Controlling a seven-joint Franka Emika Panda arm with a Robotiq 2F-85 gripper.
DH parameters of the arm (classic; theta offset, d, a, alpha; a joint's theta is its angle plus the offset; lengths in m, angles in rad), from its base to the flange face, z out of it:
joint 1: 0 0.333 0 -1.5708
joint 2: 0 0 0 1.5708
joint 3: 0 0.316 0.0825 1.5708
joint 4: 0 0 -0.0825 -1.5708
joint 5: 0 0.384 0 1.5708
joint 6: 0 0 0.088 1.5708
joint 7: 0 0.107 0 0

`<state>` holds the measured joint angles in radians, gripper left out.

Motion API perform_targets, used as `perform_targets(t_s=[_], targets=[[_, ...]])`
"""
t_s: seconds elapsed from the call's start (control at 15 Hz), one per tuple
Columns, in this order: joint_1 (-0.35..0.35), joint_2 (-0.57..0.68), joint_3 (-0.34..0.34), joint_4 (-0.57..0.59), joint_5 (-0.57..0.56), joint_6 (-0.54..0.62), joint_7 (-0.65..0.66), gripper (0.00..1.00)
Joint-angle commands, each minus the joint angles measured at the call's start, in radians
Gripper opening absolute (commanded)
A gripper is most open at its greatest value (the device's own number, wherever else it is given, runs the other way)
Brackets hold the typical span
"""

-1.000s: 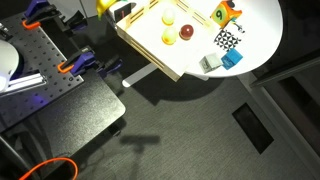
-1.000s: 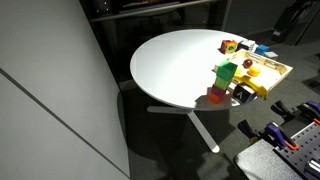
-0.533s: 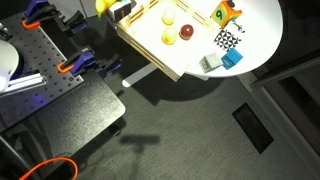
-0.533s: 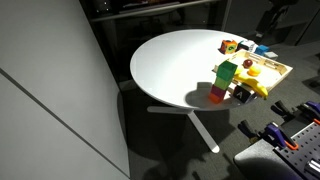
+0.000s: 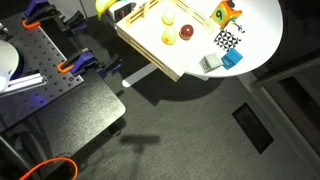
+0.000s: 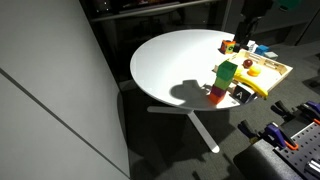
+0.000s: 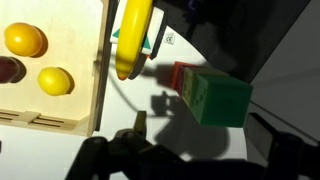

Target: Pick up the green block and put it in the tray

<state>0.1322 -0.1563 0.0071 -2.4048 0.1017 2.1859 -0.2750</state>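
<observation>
A: What fills the scene, and where might the robot's task fail?

B: Largest is the tray point(image 5: 148, 42), pale wood on a round white table point(image 5: 262, 30), with one end jutting past the table's rim. Fruit lies in it, so a dropped block may bounce or land on something.

A: And the gripper?

B: In the wrist view the gripper point(image 7: 195, 158) is a dark blur along the lower edge. Its fingers appear spread wide, with nothing between them.

A: What does that camera face?

B: A green block point(image 7: 222, 100) on top of a stack with a red block point(image 7: 180, 75) at the bottom, close to a banana point(image 7: 133, 35). The robot should take that one.

A: Where is the target?

B: The green block point(image 5: 222, 14) sits on top of the stack near the tray, not in it. The wrist view shows it plainly. Other stacked blocks are just below it, so closing fingers might knock them.
</observation>
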Motion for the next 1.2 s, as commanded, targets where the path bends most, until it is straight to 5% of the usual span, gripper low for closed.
perform_targets(t_s=[0.0,0.93,1.0,1.13], targets=[[0.000,0.086,0.021,0.091,0.051,-0.071,-0.049,1.00],[0.002,0.234,0.109,0.176,0.006,-0.145,0.030,1.00],[0.002,0.238,0.111,0.175,-0.002,-0.141,0.041,0.75],[0.001,0.247,0.112,0.177,-0.011,-0.141,0.054,0.66]])
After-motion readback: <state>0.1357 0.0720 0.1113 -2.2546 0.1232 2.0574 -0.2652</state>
